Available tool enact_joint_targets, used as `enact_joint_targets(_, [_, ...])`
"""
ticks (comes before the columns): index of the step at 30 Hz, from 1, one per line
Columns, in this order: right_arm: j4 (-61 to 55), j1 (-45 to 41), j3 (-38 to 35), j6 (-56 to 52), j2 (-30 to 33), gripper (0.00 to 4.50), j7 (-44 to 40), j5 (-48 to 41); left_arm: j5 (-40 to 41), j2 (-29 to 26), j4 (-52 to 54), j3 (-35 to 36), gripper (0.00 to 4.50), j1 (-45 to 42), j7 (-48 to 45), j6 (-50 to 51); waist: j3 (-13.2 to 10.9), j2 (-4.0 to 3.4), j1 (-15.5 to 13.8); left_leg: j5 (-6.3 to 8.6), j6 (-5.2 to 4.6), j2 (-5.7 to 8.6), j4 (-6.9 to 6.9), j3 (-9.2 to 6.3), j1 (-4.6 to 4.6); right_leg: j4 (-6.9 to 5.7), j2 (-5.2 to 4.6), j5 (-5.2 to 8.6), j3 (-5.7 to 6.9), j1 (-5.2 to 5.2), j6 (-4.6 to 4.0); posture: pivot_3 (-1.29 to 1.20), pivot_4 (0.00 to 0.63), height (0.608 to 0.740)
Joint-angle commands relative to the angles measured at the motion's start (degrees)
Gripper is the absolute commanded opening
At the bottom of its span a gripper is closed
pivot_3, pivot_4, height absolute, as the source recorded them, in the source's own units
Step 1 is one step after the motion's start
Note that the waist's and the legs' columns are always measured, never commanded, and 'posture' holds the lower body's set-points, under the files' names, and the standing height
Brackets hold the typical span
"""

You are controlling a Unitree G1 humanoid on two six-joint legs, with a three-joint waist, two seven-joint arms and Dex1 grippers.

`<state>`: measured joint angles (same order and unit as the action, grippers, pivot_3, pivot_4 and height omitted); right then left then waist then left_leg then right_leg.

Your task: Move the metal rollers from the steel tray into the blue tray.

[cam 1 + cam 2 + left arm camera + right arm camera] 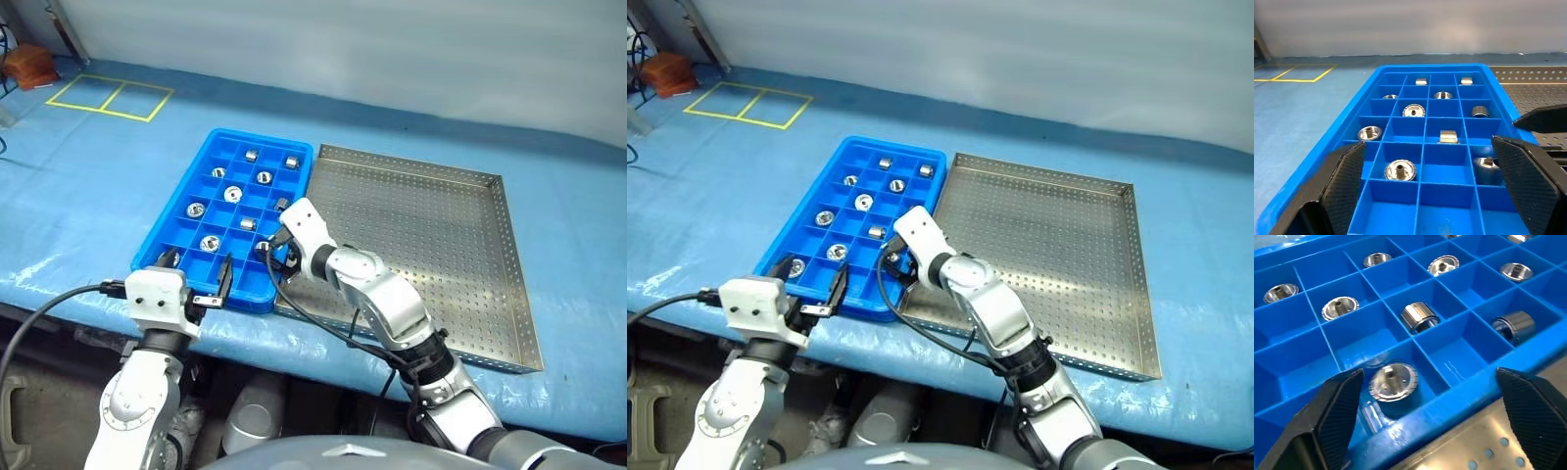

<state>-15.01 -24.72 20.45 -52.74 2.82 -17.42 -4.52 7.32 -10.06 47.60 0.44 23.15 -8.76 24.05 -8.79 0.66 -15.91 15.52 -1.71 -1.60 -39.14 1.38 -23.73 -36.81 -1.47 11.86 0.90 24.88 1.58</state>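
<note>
A: Left eye view first. What sits on the tabletop (88, 186)?

B: A blue cover lies over it. The blue tray (181, 192) is at centre left, and the steel tray (509, 264) lies just beside it on the right, their long sides touching or nearly so. The steel tray's perforated floor looks bare. The metal rollers (232, 194) lie in the blue tray's compartments, one to a cell, about eleven of them. Yellow tape squares (108, 96) mark the upper left.

A: And the claws?

B: The left claw (196, 274) is at lower left, at the blue tray's near end, fingers spread. The right claw (278, 253) is at centre, over the blue tray's near right corner by the steel tray's edge; a roller (263, 248) lies in the cell beside it.

A: Right eye view?

B: Same layout, same scene.

A: Left wrist view?

B: Its two black fingers (1344, 183) stand wide apart at the lower corners, nothing between them. The blue tray fills the middle, rollers scattered through its cells. The right claw's black fingertip comes in at the right edge.

A: Right wrist view?

B: The fingers (1334, 416) are spread wide and hold nothing. A roller (1393, 381) stands hole up in the cell at lower centre. The steel tray shows at lower right.
</note>
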Motion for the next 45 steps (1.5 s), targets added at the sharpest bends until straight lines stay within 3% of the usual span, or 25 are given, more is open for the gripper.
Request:
enact_joint_targets(1, [-8.23, 1.25, -5.32, -4.3, 1.67, 4.48, 2.05, -0.25, 1.93, -3.08, -0.2, -2.7, 4.5, -2.11, -4.5, 1.76, -0.01, -0.01, 0.93, 0.0, 0.0, 0.01, 0.0, -0.01, 0.0, 0.01, -0.01, 0.0, 0.0, -0.01, 0.0, 0.27, 0.15, 0.74])
enact_joint_targets(7, [-19.3, 4.41, -12.36, -19.74, 3.81, 4.48, 7.2, 0.53, 4.23, -6.83, -2.83, -7.89, 4.5, -6.54, -9.99, 4.06, -0.02, -0.06, 6.49, 0.0, -0.01, 0.0, 0.0, -0.03, 0.0, 0.03, -0.05, 0.0, -0.04, -0.05, 0.0, 0.16, 0.15, 0.74])
enact_joint_targets(12, [-27.97, 5.7, -15.25, -35.61, 1.6, 4.48, 10.2, 0.55, 5.31, -7.29, -4.97, -10.07, 4.5, -9.35, -12.17, 4.54, -0.05, -0.14, 12.01, 0.0, -0.01, -0.07, 0.03, -0.04, 0.09, -0.07, -0.02, 0.03, -0.08, -0.06, -0.08, 0.1, 0.15, 0.74])
enact_joint_targets(15, [-30.56, 7.07, -15.41, -39.68, 1.04, 4.48, 11.51, 0.24, 5.52, -7.38, -5.69, -10.8, 4.5, -10.11, -12.57, 4.59, -0.04, -0.15, 13.76, -0.01, -0.02, -0.11, 0.05, -0.07, 0.17, -0.15, 0.01, 0.08, -0.08, -0.1, -0.17, 0.08, 0.15, 0.74])
enact_joint_targets(28, [-33.72, 18.78, -17.84, -39.76, 3.8, 4.48, 14.61, -13.47, 5.36, -5.97, -8.19, -12.61, 4.5, -10.05, -11.73, 3.44, -0.04, -0.14, 14.97, 0.0, -0.03, -0.04, 0.02, -0.04, 0.22, -0.1, -0.07, 0.04, -0.18, -0.17, -0.07, 0.08, 0.15, 0.74])
enact_joint_targets(40, [-29.84, 19.42, -25.14, -39.76, 2.11, 4.48, 33.85, -35.49, 4.81, -4.68, -8.36, -13.33, 4.5, -7.5, -10.23, 1.69, -0.04, -0.13, 14.68, 0.0, -0.04, -0.04, 0.02, -0.04, 0.21, -0.08, -0.07, 0.03, -0.21, -0.18, -0.02, 0.14, 0.15, 0.74])
enact_joint_targets(45, [-26.17, 18.07, -27.36, -39.76, 6.44, 3.24, 45.8, -52.57, 4.59, -4.67, -8.45, -13.39, 4.5, -7.03, -9.82, 0.82, -0.04, -0.12, 14.45, 0.0, -0.05, -0.04, 0.02, -0.04, 0.21, -0.07, -0.07, 0.03, -0.22, -0.19, -0.02, 0.15, 0.15, 0.74])
